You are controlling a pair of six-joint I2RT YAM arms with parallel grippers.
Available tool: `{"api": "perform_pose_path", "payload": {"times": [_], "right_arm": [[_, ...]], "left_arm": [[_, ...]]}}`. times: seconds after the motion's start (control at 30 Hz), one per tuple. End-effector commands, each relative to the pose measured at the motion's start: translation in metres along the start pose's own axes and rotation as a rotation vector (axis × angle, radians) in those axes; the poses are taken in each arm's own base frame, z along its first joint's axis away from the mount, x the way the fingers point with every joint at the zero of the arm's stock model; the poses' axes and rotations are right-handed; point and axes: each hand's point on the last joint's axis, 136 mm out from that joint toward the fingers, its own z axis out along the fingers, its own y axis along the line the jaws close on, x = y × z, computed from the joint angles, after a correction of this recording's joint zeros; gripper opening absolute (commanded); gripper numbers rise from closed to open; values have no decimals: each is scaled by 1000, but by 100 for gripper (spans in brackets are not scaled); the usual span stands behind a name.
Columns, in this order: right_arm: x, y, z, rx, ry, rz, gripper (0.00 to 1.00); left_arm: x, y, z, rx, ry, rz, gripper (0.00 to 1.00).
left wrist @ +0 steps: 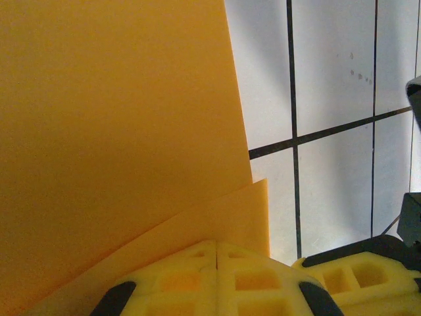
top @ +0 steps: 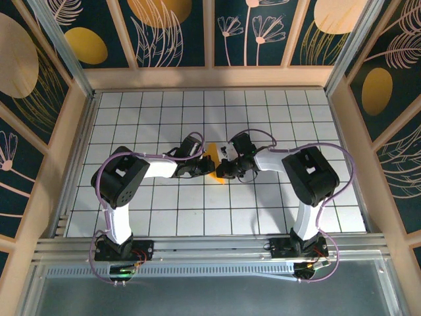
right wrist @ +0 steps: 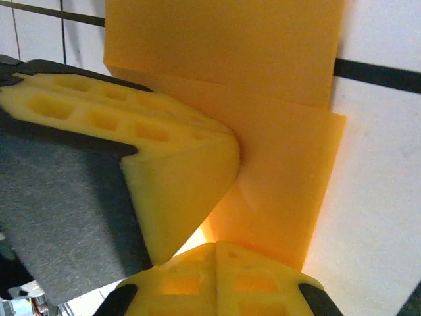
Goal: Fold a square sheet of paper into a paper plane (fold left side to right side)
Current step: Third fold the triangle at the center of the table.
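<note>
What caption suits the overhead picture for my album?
Both shut, the left tool and right tool meet at the orange-yellow paper on a gridded table.

The overhead camera is looking down from behind the arm bases (top: 122,250) across the whole tiled table (top: 263,217). Both wrist cameras are pointing from very close at the orange paper (left wrist: 118,131), which all views are sharing.

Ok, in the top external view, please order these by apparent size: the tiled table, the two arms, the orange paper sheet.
1. tiled table
2. left arm and right arm, alike
3. orange paper sheet, partly hidden by the arms
</note>
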Motion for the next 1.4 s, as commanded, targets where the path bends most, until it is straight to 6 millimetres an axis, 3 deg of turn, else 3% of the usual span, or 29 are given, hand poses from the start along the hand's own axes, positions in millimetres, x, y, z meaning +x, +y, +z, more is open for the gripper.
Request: {"api": "perform_pose_path", "payload": {"times": [0.0, 0.37, 0.6, 0.77, 0.9, 0.97, 1.17, 1.37], "right_arm": [[4, -1, 5, 7, 23, -9, 0], [46, -25, -4, 77, 89, 22, 0], [56, -35, -20, 104, 77, 33, 0], [23, -35, -49, 98, -38, 19, 0], [-22, -29, -72, 90, -194, -40, 27], [-40, -29, -79, 88, -252, -62, 35], [-77, -27, -82, 76, -364, -135, 49], [-90, -19, -66, -1, -358, -199, 47]], "left_arm": [[18, 43, 11, -139, 52, -63, 0], [18, 45, 12, -152, 54, -69, 0], [7, 48, 11, -144, 31, -80, 0], [-10, 40, 16, -121, 17, -55, 0], [-25, 25, 20, -74, 1, -39, 0], [-34, 18, 19, -63, -12, -33, 0], [-62, -2, 3, -14, -76, -18, 17], [-88, -7, -36, 14, -200, -44, 22]]}}
